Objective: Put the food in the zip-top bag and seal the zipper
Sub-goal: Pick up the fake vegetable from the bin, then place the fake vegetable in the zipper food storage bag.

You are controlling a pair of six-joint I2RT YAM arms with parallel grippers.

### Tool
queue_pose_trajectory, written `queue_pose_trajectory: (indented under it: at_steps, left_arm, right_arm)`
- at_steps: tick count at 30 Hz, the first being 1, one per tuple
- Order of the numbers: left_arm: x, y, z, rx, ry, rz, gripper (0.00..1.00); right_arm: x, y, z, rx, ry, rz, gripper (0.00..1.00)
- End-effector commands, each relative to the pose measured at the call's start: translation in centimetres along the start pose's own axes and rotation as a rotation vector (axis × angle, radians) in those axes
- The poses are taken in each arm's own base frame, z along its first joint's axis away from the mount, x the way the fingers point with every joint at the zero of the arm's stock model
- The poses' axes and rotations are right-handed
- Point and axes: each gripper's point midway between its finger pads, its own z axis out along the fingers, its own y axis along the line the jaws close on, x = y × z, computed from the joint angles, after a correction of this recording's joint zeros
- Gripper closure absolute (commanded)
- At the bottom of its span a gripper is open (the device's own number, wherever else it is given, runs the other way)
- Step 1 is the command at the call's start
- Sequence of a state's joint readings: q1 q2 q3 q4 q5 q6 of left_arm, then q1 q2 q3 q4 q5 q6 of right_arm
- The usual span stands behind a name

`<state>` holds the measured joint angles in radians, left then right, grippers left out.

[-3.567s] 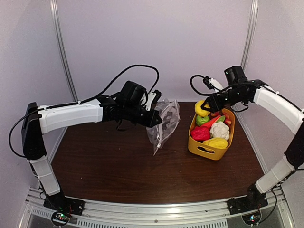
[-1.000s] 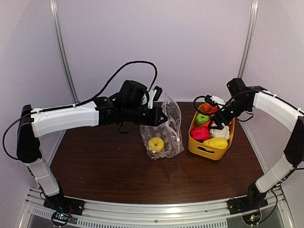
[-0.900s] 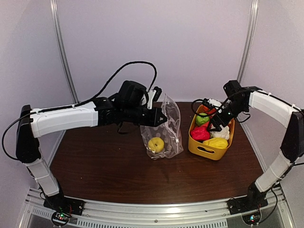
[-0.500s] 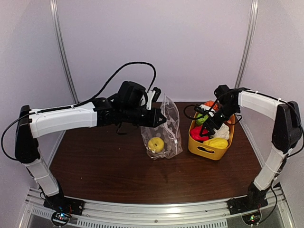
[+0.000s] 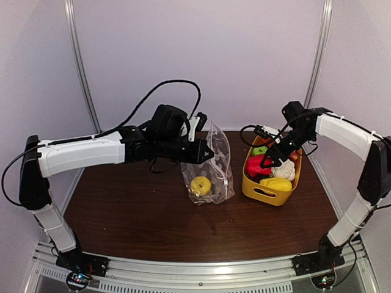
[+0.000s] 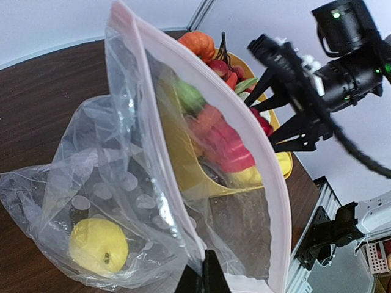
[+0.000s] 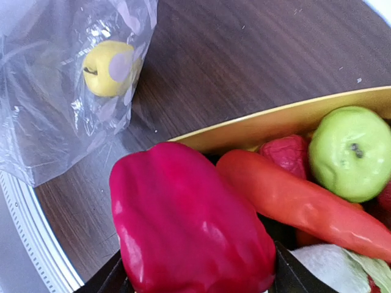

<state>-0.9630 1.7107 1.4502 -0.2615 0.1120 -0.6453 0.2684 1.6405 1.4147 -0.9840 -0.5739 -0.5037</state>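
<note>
My left gripper [image 5: 204,152] is shut on the rim of the clear zip-top bag [image 5: 211,168] and holds its mouth up and open; the pinch shows in the left wrist view [image 6: 205,276]. A yellow apple [image 5: 200,185] lies in the bag's bottom, also in the left wrist view [image 6: 98,245]. My right gripper [image 5: 264,163] is shut on the red pepper [image 7: 189,223] and holds it over the yellow basket [image 5: 258,192]. The green ball [image 7: 354,151], orange carrot [image 7: 299,201] and white cauliflower [image 5: 284,170] lie in the basket.
The brown table [image 5: 153,220] bears the bag at centre and the basket at the right. Another yellow fruit [image 5: 278,183] lies at the basket's front. Metal rail [image 5: 195,278] runs along the near edge.
My right gripper went down into the basket, closed on the red pepper and lifted it a little. The apple, held 3.6 s ago, now lies in the bag. The left arm rose and turned a little.
</note>
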Motion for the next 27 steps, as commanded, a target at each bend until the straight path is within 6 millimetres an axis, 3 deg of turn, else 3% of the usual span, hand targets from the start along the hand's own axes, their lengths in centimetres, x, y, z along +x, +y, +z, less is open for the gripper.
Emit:
queue_pose_trajectory:
  at_steps: [1,6,13,16,21,25,27]
  left_arm:
    - [-0.8,-0.3,-0.5,0.021,-0.032,0.01,1.0]
    - [-0.4,0.0,0.3,0.018,-0.025,-0.004,1.0]
    - [-0.5,-0.1,1.4,0.031,-0.023,-0.019,1.0]
    - [-0.6,-0.3,1.7,0.037,-0.021,-0.023,1.0]
    - [-0.5,-0.4,2.1,0.045,-0.013,-0.033,1.0]
    - [-0.9,-1.0,1.8,0.068,-0.021,-0.044,1.0]
    - [-1.3,-1.3,1.4,0.079,-0.031,-0.05,1.0]
  right_arm:
    - [-2.3,0.8,-5.4,0.133,-0.138,-0.044,0.52]
    - [-3.6,5.0,-8.8,0.066,-0.261,-0.098,0.52]
    - [-4.3,13.8,-8.1,-0.132,-0.257,-0.271,0.52]
    - [-5.3,16.3,-8.3,-0.244,-0.257,-0.299,0.52]
    - [-7.9,18.2,-9.2,-0.36,-0.278,-0.3,0.53]
    - [-9.7,17.6,-7.9,-0.365,-0.29,-0.234,0.53]
    - [-10.3,16.1,-6.7,-0.31,-0.276,-0.166,0.56]
